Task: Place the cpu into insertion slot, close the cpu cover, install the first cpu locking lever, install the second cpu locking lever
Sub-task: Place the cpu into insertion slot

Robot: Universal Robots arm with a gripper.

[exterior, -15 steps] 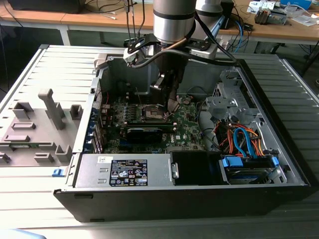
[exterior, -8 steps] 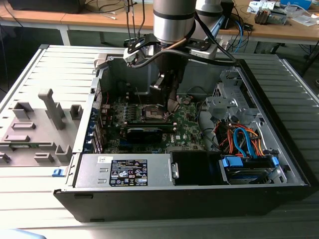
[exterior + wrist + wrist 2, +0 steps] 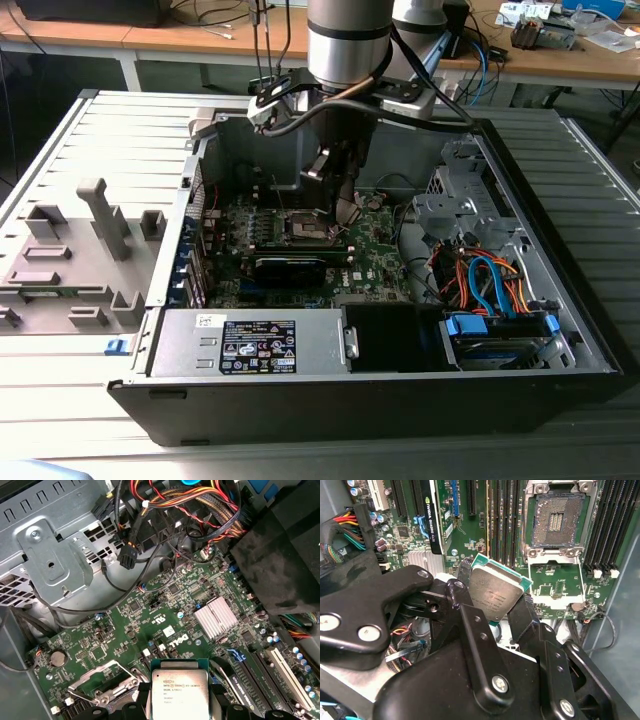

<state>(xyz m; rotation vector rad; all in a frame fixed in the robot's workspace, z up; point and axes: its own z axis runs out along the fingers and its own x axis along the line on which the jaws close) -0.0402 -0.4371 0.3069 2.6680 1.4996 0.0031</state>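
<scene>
My gripper (image 3: 338,198) hangs inside the open computer case, just above the green board (image 3: 165,615). It is shut on the cpu (image 3: 495,592), a small square chip with a silvery top, held by its edges between the two black fingers (image 3: 470,615). In the first wrist view the cpu (image 3: 180,695) sits low between the finger ends. The insertion slot (image 3: 557,520) lies bare, a dark centre in a silvery rim, a short way from the chip. In the exterior view the insertion slot (image 3: 305,232) is just left of the gripper. The cpu cover (image 3: 555,560) is swung open beside the slot.
Memory sticks (image 3: 502,515) flank the slot, and a graphics card (image 3: 427,515) stands further off. A finned heatsink (image 3: 215,617) sits on the board. A power supply (image 3: 250,345) and a cabled drive cage (image 3: 490,290) fill the case front. A grey fixture (image 3: 70,260) lies outside, left.
</scene>
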